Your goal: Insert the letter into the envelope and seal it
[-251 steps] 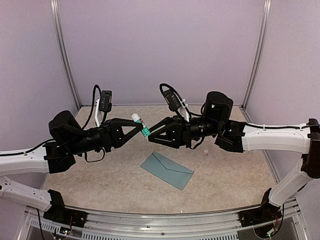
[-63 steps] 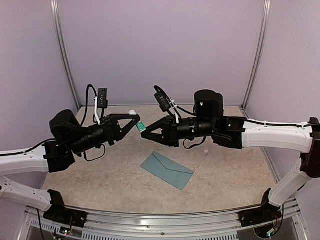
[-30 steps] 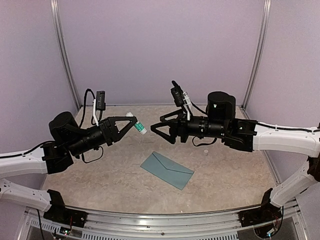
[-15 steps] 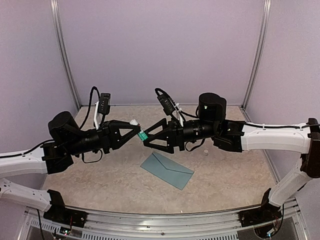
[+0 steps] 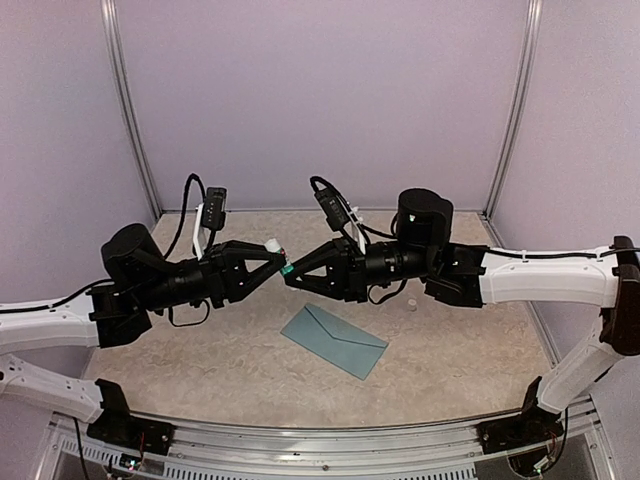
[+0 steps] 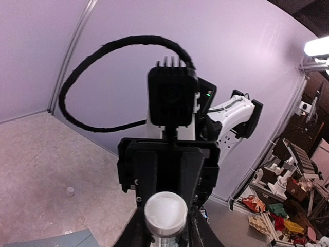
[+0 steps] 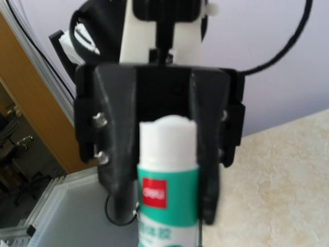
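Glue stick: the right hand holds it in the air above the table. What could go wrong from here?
1. The glue stick is gripped only by the right hand, at the teal end; the left hand's fingers are opening around it. If the right hand slips, it could drop, perhaps onto the envelope.
2. The two hands' fingertips nearly meet, so a small misalignment might make them collide or bend the stick.
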`<state>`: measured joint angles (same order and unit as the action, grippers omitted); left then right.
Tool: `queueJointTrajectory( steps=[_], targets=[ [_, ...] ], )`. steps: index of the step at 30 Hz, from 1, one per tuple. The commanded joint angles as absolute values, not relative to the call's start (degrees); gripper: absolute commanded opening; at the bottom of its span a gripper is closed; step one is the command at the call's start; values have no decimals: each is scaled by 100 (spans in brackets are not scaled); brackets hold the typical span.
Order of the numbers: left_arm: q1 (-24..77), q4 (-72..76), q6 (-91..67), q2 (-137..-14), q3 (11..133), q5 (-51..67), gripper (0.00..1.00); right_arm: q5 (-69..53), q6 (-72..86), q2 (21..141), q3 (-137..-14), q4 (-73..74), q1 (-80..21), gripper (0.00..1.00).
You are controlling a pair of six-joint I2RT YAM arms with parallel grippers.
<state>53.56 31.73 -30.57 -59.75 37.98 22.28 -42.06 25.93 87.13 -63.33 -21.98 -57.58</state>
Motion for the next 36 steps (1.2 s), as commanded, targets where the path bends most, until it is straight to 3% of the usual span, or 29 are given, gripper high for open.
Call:
queueJointTrajectory(
  steps=[1,4,10,22,26,33,36],
  targets=[
    [5515,3517,-3138,-6142,3944,2283,40,-3998,2940,8641,-5973,-3234,-5792,12],
    [5595,3614,-3150,-6245,3946,2241,43,-3917,3075,8594,-5823,-3609,-5797,11],
    [5631,3821,-3201,-6311,3893,2122,33,-3880,3050,8549,-5792,-3570,-5793,11],
    [5690,4030,-3306,-6385,3805,2010,31,-3820,3072,8402,-5665,-3697,-5800,10],
    [5718,4022,-3281,-6419,3836,1967,17,-3841,3084,8402,-5686,-3687,-5799,10],
    [5741,4008,-3261,-6494,3884,1968,11,-3796,3062,8398,-5687,-3612,-5796,11],
    [5744,3968,-3254,-6491,3876,1909,5,-3635,2953,8354,-5687,-3413,-5788,24]
  ],
)
